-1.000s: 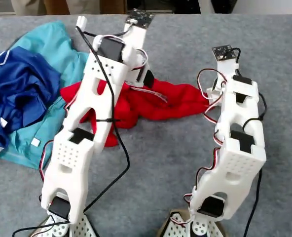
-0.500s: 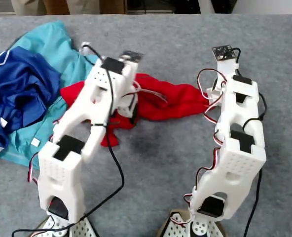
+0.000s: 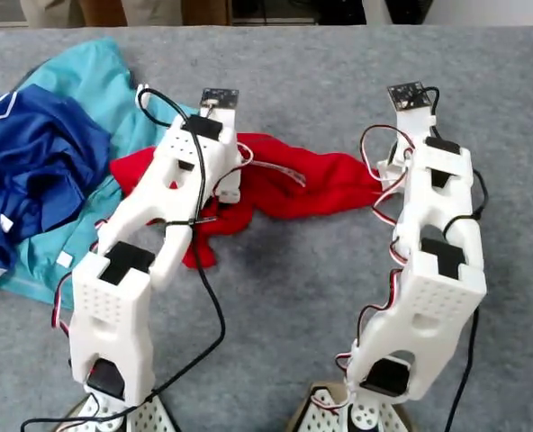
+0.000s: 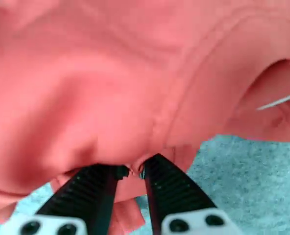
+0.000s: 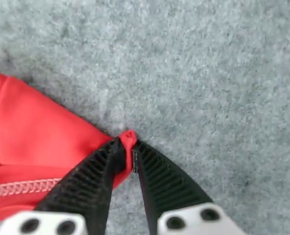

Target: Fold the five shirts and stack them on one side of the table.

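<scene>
Judged step: spreading out red shirt (image 3: pixel 311 184) before any fold. Pinched narrow in left gripper (image 4: pixel 130 171) at bunched fabric on the end nearer teal shirt (image 3: pixel 113 81). Nipped by right gripper (image 5: pixel 128 147) at a small corner tip on the end farthest from teal shirt. Next, probably: pull ends apart, lay flat on worktop (image 3: pixel 302 288), go gently, since the thin corner hold could slip. Crumpled, twisted into a band, touching teal shirt's edge, pale stitched hem showing.

A robotics lab bench: grey carpeted table (image 3: pixel 302 279) carrying two mounted arms (image 3: pixel 145 252) (image 3: pixel 433 261).
</scene>
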You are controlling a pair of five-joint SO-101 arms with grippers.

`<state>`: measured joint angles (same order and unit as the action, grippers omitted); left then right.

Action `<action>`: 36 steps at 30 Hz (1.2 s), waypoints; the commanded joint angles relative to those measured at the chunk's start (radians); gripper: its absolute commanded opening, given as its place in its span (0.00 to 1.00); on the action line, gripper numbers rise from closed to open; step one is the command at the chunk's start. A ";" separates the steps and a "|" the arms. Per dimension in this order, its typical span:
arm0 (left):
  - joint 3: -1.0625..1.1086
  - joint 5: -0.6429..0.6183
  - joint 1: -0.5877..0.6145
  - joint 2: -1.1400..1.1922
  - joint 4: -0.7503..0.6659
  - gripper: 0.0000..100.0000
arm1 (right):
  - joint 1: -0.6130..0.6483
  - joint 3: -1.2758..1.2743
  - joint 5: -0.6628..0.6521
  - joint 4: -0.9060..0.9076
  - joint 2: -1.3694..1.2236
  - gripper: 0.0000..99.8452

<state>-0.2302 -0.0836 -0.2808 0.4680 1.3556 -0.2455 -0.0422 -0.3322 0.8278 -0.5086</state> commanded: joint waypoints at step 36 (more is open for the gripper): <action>0.806 0.980 0.172 -1.337 0.358 0.37 | -0.018 0.005 0.011 -0.018 0.053 0.00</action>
<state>0.6490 1.0165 -0.0644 -0.9114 1.7469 -0.2455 -0.0422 -0.3307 0.8278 -0.5086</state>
